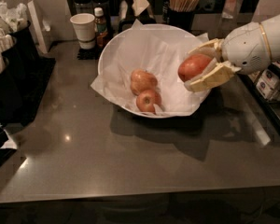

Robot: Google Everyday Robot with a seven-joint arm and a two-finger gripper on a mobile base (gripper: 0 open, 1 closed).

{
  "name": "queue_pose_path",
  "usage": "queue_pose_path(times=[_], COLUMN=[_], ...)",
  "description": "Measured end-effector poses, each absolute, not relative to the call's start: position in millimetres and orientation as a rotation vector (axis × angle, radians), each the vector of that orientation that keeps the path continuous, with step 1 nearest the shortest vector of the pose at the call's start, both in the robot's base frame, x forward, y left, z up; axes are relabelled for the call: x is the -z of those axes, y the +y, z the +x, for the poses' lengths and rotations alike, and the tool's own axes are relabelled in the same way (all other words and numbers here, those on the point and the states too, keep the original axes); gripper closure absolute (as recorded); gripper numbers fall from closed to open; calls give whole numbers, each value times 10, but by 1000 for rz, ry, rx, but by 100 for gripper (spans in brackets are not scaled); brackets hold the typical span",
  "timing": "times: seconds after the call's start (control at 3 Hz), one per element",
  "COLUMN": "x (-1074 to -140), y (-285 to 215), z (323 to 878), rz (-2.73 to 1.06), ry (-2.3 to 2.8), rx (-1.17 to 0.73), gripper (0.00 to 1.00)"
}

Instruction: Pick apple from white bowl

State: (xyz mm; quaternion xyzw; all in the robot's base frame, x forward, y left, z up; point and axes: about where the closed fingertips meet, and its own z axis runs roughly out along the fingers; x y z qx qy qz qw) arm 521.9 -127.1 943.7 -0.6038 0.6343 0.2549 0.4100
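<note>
The orange-red apple (193, 66) is held between the yellowish fingers of my gripper (196, 68), lifted above the right rim of the white bowl (113, 50). The gripper comes in from the right on a white arm and is shut on the apple. The bowl is wide, lined with crinkled white paper, and stands in the middle of the grey counter. Two other apples stay inside it: a paler one (143, 80) and a smaller one (148, 100) in front of it.
A white paper cup (83, 30) and a small bottle (101, 26) stand behind the bowl at left. A holder of wooden sticks (182, 4) stands at the back. Black racks with white items (9, 64) line the left edge; a shelf (270, 85) is at right.
</note>
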Motion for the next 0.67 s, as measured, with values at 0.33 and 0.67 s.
queue_pose_path(times=[0.33, 0.67], x=[-9558, -9521], y=[-1342, -1353], z=[4794, 4724], rz=[-1390, -1390], ry=[1688, 1704], rx=[-613, -610], gripper=[100, 100])
